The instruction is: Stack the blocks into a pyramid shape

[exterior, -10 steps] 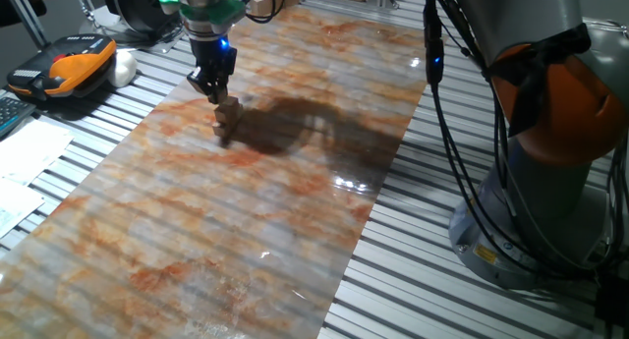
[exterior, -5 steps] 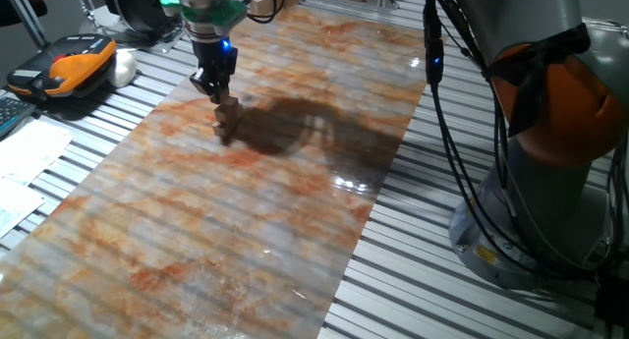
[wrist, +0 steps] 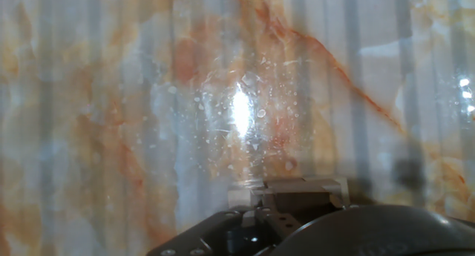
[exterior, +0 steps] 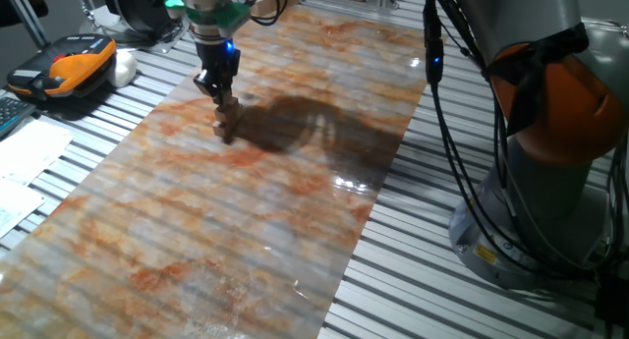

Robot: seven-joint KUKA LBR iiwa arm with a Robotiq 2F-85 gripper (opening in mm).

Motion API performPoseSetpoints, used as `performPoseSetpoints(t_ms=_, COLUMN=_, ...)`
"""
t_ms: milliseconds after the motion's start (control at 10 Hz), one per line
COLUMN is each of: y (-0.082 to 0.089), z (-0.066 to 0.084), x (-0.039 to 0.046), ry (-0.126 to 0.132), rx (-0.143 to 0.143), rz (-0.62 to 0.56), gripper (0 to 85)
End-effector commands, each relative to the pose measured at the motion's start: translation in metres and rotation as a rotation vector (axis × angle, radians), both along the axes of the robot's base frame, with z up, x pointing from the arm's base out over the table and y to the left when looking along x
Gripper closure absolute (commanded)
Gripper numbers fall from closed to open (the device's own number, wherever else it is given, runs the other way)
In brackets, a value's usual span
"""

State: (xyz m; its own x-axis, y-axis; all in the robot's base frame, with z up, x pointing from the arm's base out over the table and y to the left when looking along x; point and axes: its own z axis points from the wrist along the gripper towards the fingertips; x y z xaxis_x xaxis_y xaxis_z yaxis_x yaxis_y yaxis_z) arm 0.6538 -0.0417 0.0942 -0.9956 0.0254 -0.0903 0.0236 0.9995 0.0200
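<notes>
Blocks (exterior: 227, 121) stood in a small upright stack on the marbled orange-and-grey table sheet (exterior: 246, 231), toward its far left part, and only this cluster of wooden cubes could be seen; how many it held could not be counted at this size. Directly above the stack hung the gripper (exterior: 217, 90), its dark fingers pointing straight down, their tips at the top cube. The fingers were closed on that cube, holding it. A blue light glowed on the gripper body just above the stack, under a green collar. To the right of the stack a broad dark shadow lay across the sheet.

Left of the stack, off the sheet on the slatted metal table (exterior: 413, 241), sat an orange-and-black case (exterior: 69, 66) with a white object (exterior: 124, 68) just beside it. Well to the right of the stack rose the robot base (exterior: 545, 142), grey with an orange band, with black cables hanging before it.

From the hand view, only the glossy marbled sheet with a bright glare spot showed, and dark gripper housing (wrist: 297, 219) filled the lower edge; no cube could be made out there with certainty.
</notes>
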Motion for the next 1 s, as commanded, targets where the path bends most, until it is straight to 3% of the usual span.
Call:
performPoseSetpoints(t_ms=0, y=-0.0001, z=-0.0006, x=0.0000, ry=0.000, rx=-0.002, rz=0.000, gripper=85.0)
performPoseSetpoints(t_ms=900, y=0.0004, z=-0.0076, x=-0.0032, ry=-0.012, rx=-0.008, rz=-0.008, gripper=85.0)
